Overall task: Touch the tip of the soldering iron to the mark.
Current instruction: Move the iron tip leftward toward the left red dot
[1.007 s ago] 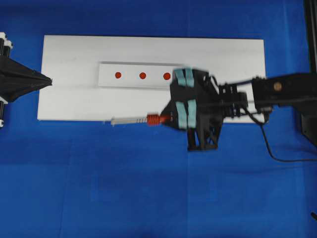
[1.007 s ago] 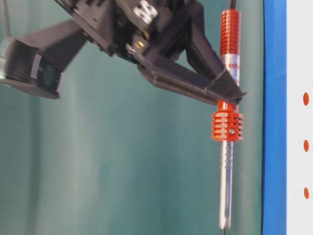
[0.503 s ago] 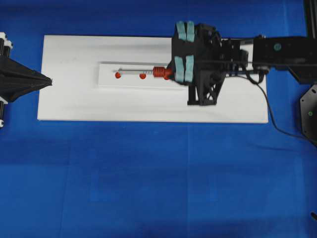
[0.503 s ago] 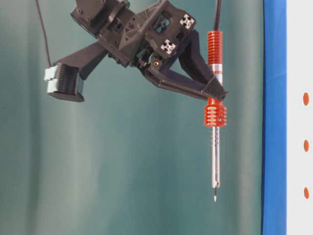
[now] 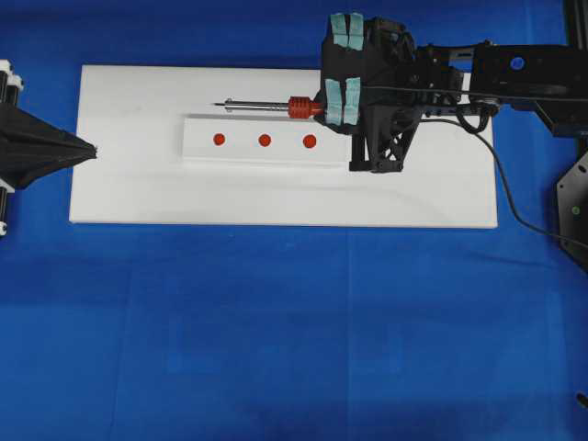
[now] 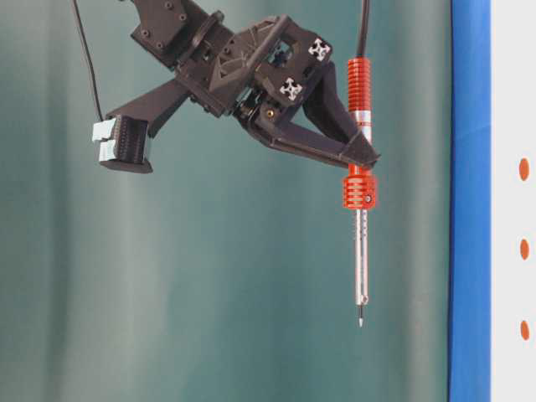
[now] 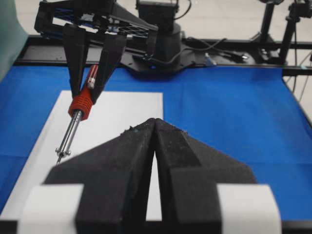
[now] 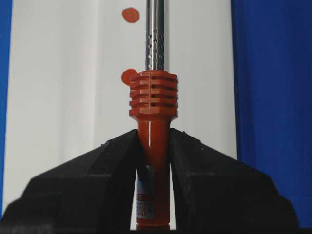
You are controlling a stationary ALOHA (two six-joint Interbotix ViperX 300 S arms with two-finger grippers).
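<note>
Lying level above the white board (image 5: 276, 193), the soldering iron (image 5: 276, 106) points toward the left of the overhead view, its orange-red ribbed collar just ahead of the right gripper (image 5: 323, 107) and its thin silver shaft ending in a fine tip above the board's upper part. The right gripper's jaws are pressed shut on the orange-red handle just behind the collar, as the right wrist view shows plainly, with the handle wedged between the two black fingers (image 8: 105, 175). From overhead, the iron runs alongside the white strip (image 5: 266, 152) but beyond its far edge, so the tip is over none of the three red dots. In the table-level view the tip stands well apart from the board's surface. Of the three dots in the row, the mark (image 5: 310, 141) is taken to be the one nearest the gripper, though the difference in size is hard to judge; it lies bare on the strip. A black cord (image 5: 514, 207) trails from the right arm across the blue cloth (image 5: 294, 331). The left gripper (image 5: 87, 152) rests at the board's left edge, its jaws closed together on nothing, well away from the iron.
</note>
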